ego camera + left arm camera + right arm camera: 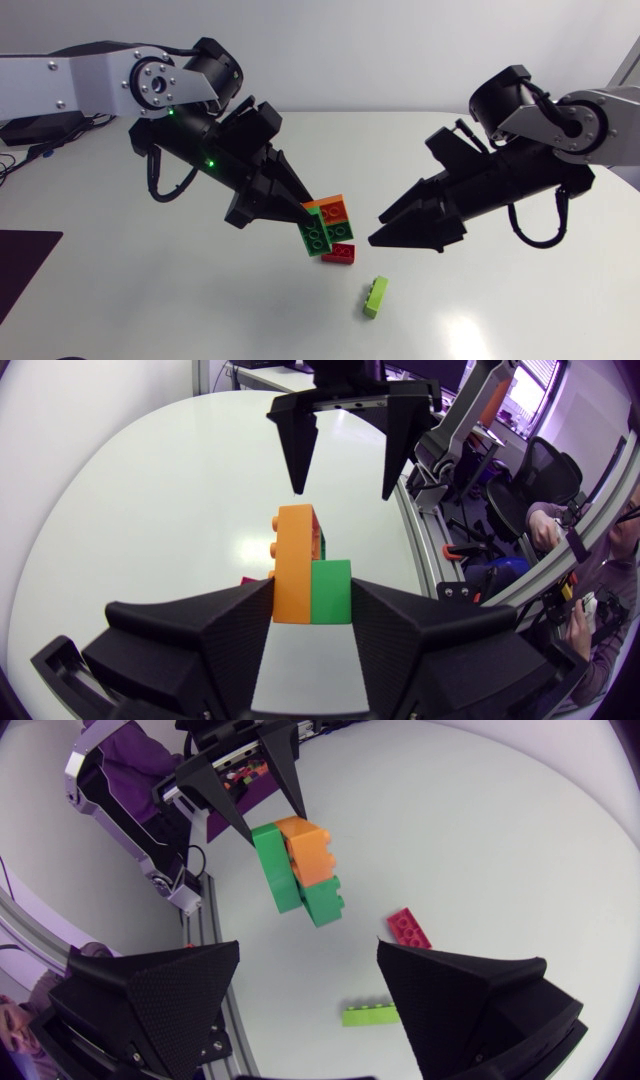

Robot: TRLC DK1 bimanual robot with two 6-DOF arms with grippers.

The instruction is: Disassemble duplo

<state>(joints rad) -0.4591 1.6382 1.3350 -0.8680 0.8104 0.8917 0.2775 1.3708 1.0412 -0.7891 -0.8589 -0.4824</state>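
Note:
My left gripper [308,215] is shut on a small duplo stack [325,225] of orange and green bricks, held above the middle of the table. In the left wrist view the orange brick [295,565] and a green brick [330,592] sit between its fingers. My right gripper [376,229] stands open just right of the stack, not touching it, its fingers [180,990] spread wide. A red brick [338,253] lies on the table under the stack. Nearer the front lies a lime green brick [376,297]. The right wrist view shows the stack [300,870], red brick [410,928] and lime brick [370,1014].
The white table [150,300] carries nothing else near the bricks. A dark mat [25,265] lies at its left edge.

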